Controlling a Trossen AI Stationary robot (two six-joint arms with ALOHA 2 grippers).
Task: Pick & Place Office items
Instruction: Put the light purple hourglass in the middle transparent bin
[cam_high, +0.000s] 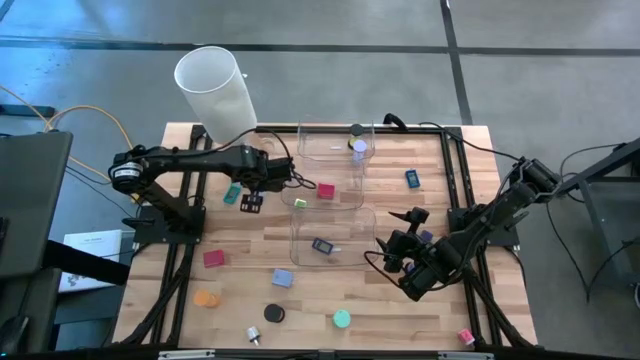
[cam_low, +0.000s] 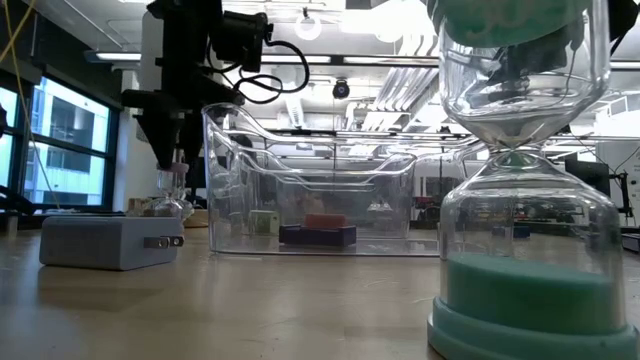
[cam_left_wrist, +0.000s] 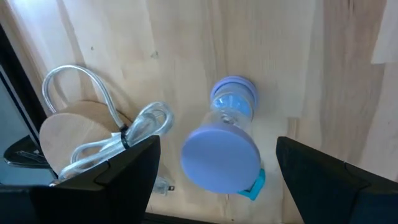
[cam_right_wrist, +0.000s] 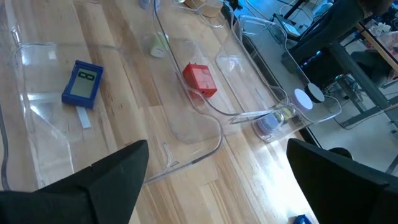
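Note:
My left gripper (cam_high: 250, 197) hangs open over the table's left half, fingers pointing down. A lavender sand timer (cam_left_wrist: 227, 140) stands on the wood between its two fingers (cam_left_wrist: 134, 171), untouched, with a teal block (cam_left_wrist: 255, 186) beside it. In the low view this gripper (cam_low: 168, 140) hangs just above the timer's glass (cam_low: 172, 198). My right gripper (cam_high: 398, 255) waits open at the right, near the near bin. Loose items lie about: a red block (cam_high: 326, 190), a blue block (cam_high: 283, 278), an orange disc (cam_high: 206, 298), a black disc (cam_high: 274, 313) and a teal disc (cam_high: 342, 319).
Three clear bins stand mid-table, the far one (cam_high: 335, 150) holding a black disc (cam_high: 356, 130), the near one (cam_high: 330, 235) a blue timer (cam_right_wrist: 83, 84). A tall white cylinder (cam_high: 215, 90) stands at the far left. A coiled cable (cam_left_wrist: 124, 130) lies beside my left gripper.

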